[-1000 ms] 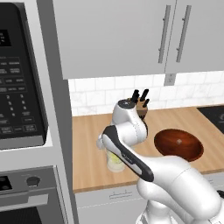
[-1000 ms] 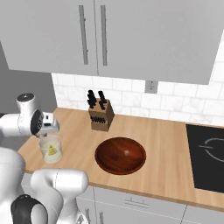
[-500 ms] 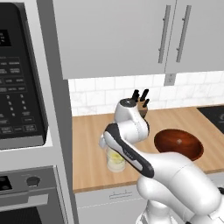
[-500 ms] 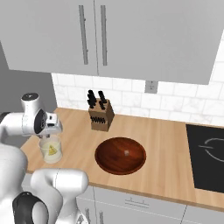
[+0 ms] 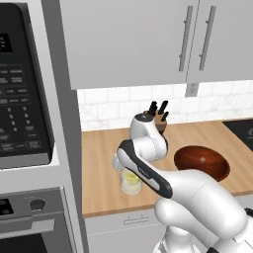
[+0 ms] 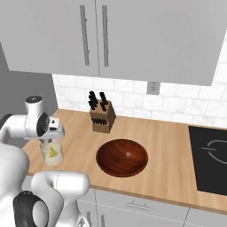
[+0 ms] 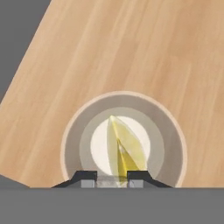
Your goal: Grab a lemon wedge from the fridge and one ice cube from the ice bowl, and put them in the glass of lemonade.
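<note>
You have the lemon wedge (image 7: 122, 151) right beneath the hand: a slim, glossy, translucent yellow sliver with a pointed tip, lying inside the glass of lemonade (image 7: 124, 98), whose clear round rim rings a pale centre. From the right base view the wedge (image 6: 53, 152) shows as a small yellow triangle within the short clear cylindrical tumbler (image 6: 52, 152), which stands upright on the counter (image 6: 168, 150), a smooth surface of light wood with fine lengthwise grain. Your gripper (image 7: 111, 176) hangs directly above the glass, its two small dark tips drawn close together; whether they pinch the wedge's near end you cannot tell from here. The ice bowl (image 6: 122, 157) sits well to the right of the glass, wide, shallow and round, polished reddish-brown with a small pale speck at its centre. Behind it, by the white tiled wall, stands a slanted wooden knife block (image 6: 102, 116) with black handles.
</note>
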Motion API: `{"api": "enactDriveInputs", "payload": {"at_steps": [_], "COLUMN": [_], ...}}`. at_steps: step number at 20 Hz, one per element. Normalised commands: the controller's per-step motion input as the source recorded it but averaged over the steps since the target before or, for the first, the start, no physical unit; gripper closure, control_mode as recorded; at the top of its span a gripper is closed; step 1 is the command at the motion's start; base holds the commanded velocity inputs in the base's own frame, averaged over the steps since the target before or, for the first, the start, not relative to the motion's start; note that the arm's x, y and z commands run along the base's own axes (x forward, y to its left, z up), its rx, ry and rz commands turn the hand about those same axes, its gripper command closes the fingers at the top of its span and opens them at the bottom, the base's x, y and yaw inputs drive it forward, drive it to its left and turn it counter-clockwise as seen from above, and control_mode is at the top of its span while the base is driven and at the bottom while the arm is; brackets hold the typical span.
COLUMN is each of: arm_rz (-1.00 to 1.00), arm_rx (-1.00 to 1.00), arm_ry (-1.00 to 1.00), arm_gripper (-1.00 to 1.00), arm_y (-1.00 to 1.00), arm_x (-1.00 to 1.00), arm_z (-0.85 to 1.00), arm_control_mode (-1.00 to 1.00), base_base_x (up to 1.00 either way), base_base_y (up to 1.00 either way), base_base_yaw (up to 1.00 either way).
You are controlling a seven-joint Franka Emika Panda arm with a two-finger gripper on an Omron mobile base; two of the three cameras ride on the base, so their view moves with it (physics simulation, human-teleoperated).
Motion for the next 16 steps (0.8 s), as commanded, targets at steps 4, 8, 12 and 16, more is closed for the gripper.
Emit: {"api": "enactDriveInputs", "payload": {"at_steps": [4,8,12,16], "arm_rz": [-0.05,-0.04,-0.04,-0.03], "arm_rx": [0.0,0.0,0.0,-0.01], "arm_ry": [0.05,0.02,0.0,0.0], "arm_gripper": [1.0,1.0,1.0,1.0], "arm_y": [-0.01,0.0,0.0,0.0], "arm_x": [0.0,0.04,0.0,0.14], "arm_z": [0.0,0.03,0.08,0.0], "arm_control_mode": [-1.0,-1.0,-1.0,-1.0], "base_base_x": [0.0,0.0,0.0,0.0], "base_base_y": [0.0,0.0,0.0,0.0], "base_base_yaw": [0.0,0.0,0.0,0.0]}}
